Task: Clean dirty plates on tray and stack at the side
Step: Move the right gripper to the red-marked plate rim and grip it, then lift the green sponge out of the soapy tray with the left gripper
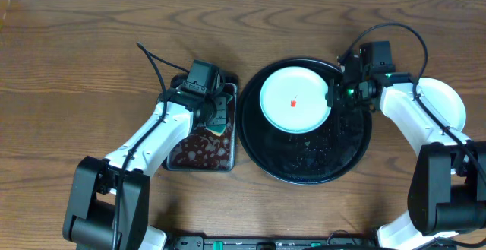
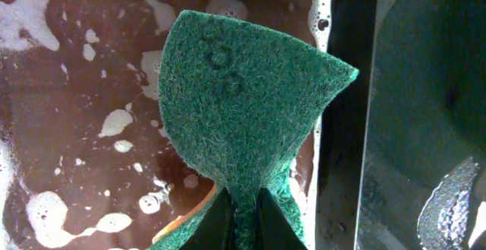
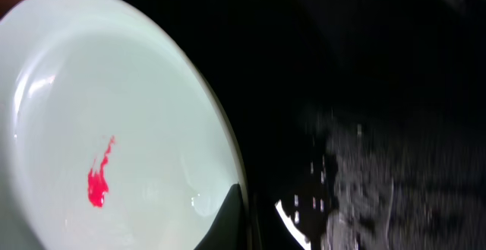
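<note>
The round black tray [image 1: 357,147] lies right of centre on the wooden worktop [image 1: 76,45], its glossy floor wet with droplets on the near and right parts. One pale blue-green plate [image 1: 285,87] lies face up in the far-left part of the tray. It is round, with no long axis. At its centre is a red streak [image 3: 99,180]. In the right wrist view the streak is longer than wide and runs from upper right to lower left.

The right end effector [image 1: 334,96] reaches in from the right and is clenched on the right rim of that plate. In the wrist view, one finger [image 3: 230,216] lies over the plate's inner face and the rim passes between the two.

Another pale plate [image 1: 449,98] lies on the worktop right of the tray, well apart from it and partly hidden under the right arm. How many are stacked there cannot be told.

Just left of the tray stands a rectangular metal pan [image 1: 182,159] of brown liquid with patches of white foam, its long axis running near to far. The left end effector [image 2: 243,208] hangs over the far end of the pan, grasping a green scouring pad [image 2: 243,106]. The pad's middle is pinched between the fingers and its broad end fans away from them above the liquid. A yellow edge shows beneath it.
</note>
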Available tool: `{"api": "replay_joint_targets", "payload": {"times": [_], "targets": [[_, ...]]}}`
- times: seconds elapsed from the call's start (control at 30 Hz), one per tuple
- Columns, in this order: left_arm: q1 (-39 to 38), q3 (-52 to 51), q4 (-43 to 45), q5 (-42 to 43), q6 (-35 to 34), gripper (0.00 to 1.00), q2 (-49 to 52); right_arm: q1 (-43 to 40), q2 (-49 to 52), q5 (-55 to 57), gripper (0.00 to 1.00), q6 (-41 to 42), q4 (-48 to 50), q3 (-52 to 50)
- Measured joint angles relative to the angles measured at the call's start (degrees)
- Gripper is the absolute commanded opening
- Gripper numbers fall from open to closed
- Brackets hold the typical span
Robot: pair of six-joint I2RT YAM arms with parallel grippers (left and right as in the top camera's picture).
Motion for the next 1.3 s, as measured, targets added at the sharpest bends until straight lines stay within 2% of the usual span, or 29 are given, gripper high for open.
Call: {"api": "replay_joint_targets", "payload": {"times": [0.2,0.33,0.6,0.8,1.13,1.3], "targets": [[1.1,0.0,0.0,0.2,0.0,0.07,-0.4,0.3,0.3,0.6,0.01,0.0,-0.8,-2.0],[4.5,-0.1,0.2,2.0,0.2,0.07,-3.8,0.5,0.3,1.6,0.01,0.0,-0.5,-3.5],[15.0,-0.1,2.9,22.7,2.1,0.07,-6.4,0.7,0.3,3.5,0.01,0.0,-0.1,-4.1],[20.0,-0.1,1.2,37.0,8.3,0.07,-6.2,0.7,0.3,3.8,0.01,-0.2,0.2,-4.1],[20.5,-0.1,-3.8,45.9,20.2,0.07,-6.2,0.7,0.3,3.9,0.01,-0.4,0.3,-4.1],[22.4,-0.1,-3.8,50.3,23.3,0.07,-6.2,0.7,0.3,3.9,0.01,-0.4,0.3,-4.1]]}}
